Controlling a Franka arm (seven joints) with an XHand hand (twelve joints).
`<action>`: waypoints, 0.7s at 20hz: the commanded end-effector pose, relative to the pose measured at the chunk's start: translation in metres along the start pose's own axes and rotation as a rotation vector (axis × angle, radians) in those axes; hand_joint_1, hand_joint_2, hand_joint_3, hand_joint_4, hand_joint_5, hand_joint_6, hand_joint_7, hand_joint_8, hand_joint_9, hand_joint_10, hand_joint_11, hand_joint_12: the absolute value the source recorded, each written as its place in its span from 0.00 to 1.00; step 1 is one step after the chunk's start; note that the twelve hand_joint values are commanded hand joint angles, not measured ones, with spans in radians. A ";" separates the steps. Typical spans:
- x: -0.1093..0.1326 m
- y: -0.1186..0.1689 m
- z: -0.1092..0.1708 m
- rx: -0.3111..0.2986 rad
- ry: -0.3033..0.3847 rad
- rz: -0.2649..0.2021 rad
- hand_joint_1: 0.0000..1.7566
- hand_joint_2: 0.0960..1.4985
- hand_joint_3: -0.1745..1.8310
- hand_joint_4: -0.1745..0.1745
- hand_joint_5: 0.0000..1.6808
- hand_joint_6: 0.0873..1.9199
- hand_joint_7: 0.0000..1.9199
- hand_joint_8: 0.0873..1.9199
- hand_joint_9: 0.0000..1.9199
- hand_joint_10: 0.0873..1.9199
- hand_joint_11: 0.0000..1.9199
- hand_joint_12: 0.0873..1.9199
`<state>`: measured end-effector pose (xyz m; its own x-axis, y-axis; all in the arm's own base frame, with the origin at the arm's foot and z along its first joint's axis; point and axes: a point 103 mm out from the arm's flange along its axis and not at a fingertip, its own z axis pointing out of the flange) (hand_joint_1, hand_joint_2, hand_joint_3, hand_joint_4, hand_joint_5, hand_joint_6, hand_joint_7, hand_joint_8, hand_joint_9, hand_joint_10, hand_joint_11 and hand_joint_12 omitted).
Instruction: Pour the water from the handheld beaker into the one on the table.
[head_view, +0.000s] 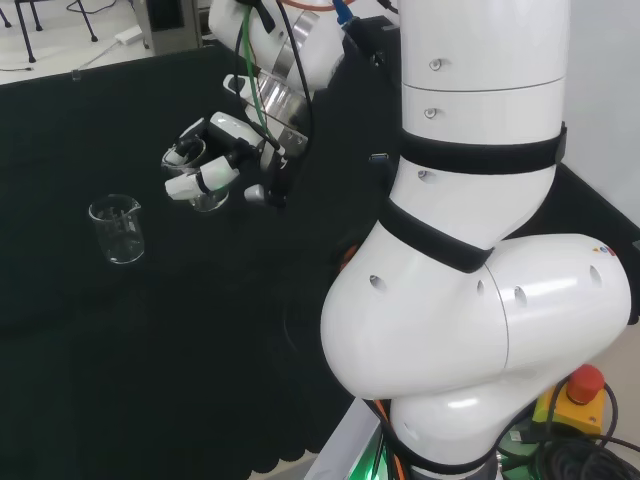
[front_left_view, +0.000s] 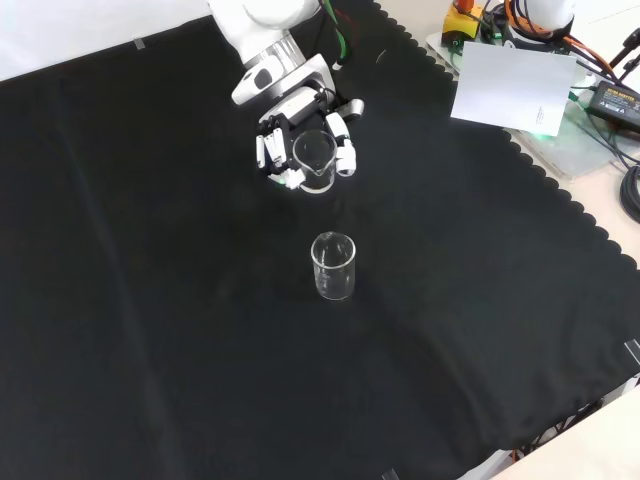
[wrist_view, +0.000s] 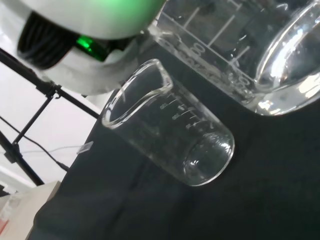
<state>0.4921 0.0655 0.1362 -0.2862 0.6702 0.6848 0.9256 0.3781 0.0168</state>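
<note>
Two beakers: both clear glass, one carried, one standing on the table; notes run view by view.

Head view, hand: the hand (head_view: 205, 165) hangs above the black cloth (head_view: 200, 330), fingers and thumb curled round the held beaker (head_view: 207, 196), whose glass base shows below the fingers.
Head view, target: the table beaker (head_view: 117, 229) stands upright to the left of the hand, apart from it, spout at its rim. It looks empty, though clear glass makes that hard to confirm.

Front view, hand: the hand (front_left_view: 300, 140) comes in from the top, wrapped round the wall of the held beaker (front_left_view: 314, 158), mouth about upright and facing the camera.
Front view, target: the table beaker (front_left_view: 333, 265) sits lower in view, well clear of the hand, with open cloth (front_left_view: 150, 300) between.

Wrist view, held beaker: the held beaker (wrist_view: 250, 50) is close and large, graduation marks plain, water apparently pooled at its base.
Wrist view, target: the table beaker (wrist_view: 170, 135) stands on the cloth, pouring lip and scale visible.

Handling, judged: thin rigid glass, light, smooth and likely slippery, breakable if knocked. A grasp round the mid-wall, as now, suits it.
Handling, target: empty and light, so it could tip if the rims touch.
</note>
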 end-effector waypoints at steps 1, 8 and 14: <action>0.020 -0.002 0.005 0.029 -0.056 -0.007 0.66 0.42 0.34 1.00 0.88 0.07 0.91 0.00 0.85 0.00 0.48 0.52; 0.036 0.002 0.005 0.058 -0.163 0.018 0.66 0.42 0.34 1.00 0.88 0.07 0.91 0.00 0.85 0.00 0.48 0.52; 0.044 0.013 0.001 0.095 -0.289 0.068 0.66 0.41 0.34 1.00 0.88 0.07 0.91 0.00 0.85 0.00 0.47 0.52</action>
<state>0.4841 0.0935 0.1563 -0.2955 0.7817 0.5492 0.9197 0.3883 -0.0578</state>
